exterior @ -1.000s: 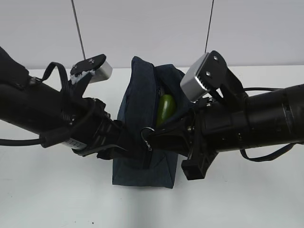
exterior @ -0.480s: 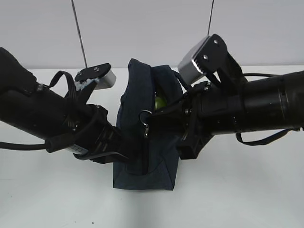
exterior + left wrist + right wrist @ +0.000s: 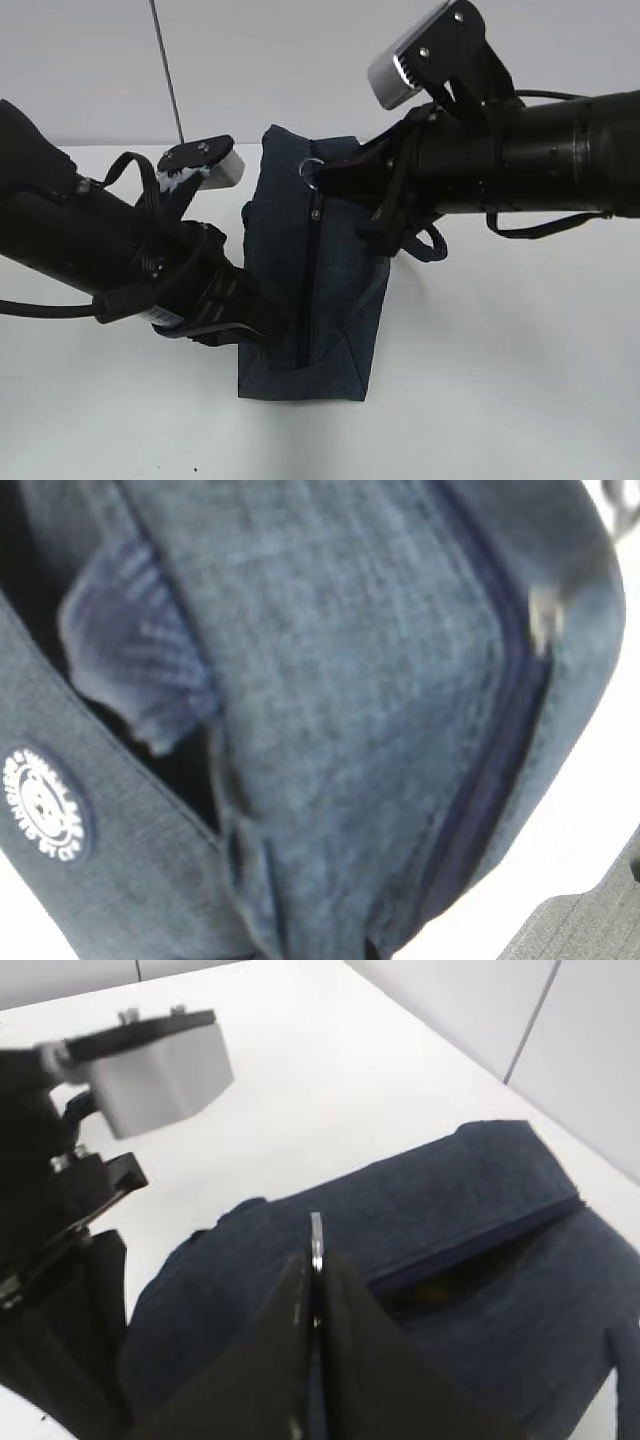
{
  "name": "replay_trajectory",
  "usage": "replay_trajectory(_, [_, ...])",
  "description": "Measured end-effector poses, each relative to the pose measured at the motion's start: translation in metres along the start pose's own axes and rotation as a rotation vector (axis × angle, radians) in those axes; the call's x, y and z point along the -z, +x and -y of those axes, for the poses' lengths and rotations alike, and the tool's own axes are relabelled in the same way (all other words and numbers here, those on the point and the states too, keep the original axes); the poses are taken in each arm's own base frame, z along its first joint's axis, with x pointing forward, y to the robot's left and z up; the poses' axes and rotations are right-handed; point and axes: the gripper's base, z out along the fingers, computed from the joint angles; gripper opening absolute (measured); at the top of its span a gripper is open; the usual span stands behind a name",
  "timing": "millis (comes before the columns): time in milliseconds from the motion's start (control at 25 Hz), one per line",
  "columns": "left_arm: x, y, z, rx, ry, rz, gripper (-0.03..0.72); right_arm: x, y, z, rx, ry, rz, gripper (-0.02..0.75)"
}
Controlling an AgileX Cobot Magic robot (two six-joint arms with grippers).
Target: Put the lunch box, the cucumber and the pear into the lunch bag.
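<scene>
The dark navy lunch bag (image 3: 340, 300) stands in the middle of the white table. My right gripper (image 3: 322, 181) is shut on its metal ring pull (image 3: 313, 174) near the bag's top; in the right wrist view (image 3: 316, 1272) the ring (image 3: 316, 1232) sticks out between the closed fingers. The zipper (image 3: 312, 280) runs shut down the bag's front. My left gripper (image 3: 262, 322) presses into the bag's lower left side, and bunched fabric (image 3: 350, 680) fills its wrist view. The lunch box, cucumber and pear are hidden but for a bit of yellow-green in the opening.
A short dark gap (image 3: 450, 1280) remains beside the zipper in the right wrist view. A strap handle (image 3: 430, 245) hangs under my right arm. The left arm's grey camera block (image 3: 150, 1065) sits close to the bag. The white table (image 3: 500, 400) spreads around.
My right gripper has pulled the ring pull from the bag's middle up to near its top, closing most of the zipper. The green thing seen inside is now mostly covered. The left arm barely moved.
</scene>
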Motion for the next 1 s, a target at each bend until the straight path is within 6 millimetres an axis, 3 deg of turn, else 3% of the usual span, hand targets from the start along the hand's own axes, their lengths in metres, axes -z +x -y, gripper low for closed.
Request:
replay_trajectory(520, [0.0,0.0,0.0,-0.007,-0.002,-0.005,-0.016,-0.03,-0.025,0.034,0.059,0.102,0.018,0.006])
replay_trajectory(1000, [-0.001,0.001,0.0,-0.008,0.001,-0.015,-0.016,-0.055,-0.008,0.098,-0.078,0.095,0.064,0.006])
